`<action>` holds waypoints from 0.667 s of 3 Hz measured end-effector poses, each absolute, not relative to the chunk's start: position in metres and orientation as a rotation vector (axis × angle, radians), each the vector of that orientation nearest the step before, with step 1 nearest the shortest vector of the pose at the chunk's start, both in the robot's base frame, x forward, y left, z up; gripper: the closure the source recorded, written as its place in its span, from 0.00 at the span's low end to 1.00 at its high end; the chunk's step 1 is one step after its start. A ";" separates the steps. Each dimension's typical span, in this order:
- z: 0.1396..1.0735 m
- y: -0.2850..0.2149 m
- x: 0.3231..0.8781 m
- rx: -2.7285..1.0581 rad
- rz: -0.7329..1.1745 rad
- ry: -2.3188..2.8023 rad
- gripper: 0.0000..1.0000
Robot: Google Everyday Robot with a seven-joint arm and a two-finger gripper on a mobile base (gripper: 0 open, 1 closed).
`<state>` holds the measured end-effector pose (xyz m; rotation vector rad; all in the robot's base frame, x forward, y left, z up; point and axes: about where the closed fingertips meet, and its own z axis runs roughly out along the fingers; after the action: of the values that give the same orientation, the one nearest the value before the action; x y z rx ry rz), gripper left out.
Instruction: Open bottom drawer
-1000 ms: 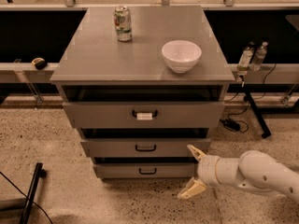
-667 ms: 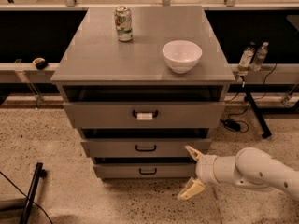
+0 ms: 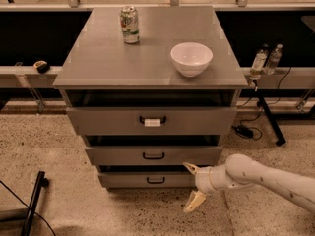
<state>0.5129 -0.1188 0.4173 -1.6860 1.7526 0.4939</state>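
Hand [image 3: 187,188] (spread) nearer bottom drawer [image 3: 127,180].

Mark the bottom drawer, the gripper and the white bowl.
bottom drawer [image 3: 128,180]: camera view, on its grey front.
gripper [image 3: 187,188]: camera view, midway between its open fingertips, at the drawer's right end.
white bowl [image 3: 191,59]: camera view, on its outer wall.

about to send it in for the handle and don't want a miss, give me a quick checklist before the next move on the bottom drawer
1. pincer open: ok, fingers spread wide, one above the other.
2. pincer at the height of the bottom drawer: ok, by the right end of its front.
3. pincer around the handle: not ok, the handle lies to its left, not gripped.
4. handle unobstructed: ok.
5. bowl and can upright on top: ok.
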 end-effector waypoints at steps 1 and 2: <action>0.335 -0.120 0.519 -1.797 0.557 1.727 0.00; 0.333 -0.119 0.519 -1.791 0.561 1.730 0.00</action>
<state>0.5188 -0.1189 0.3328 -1.7910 1.7304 0.5612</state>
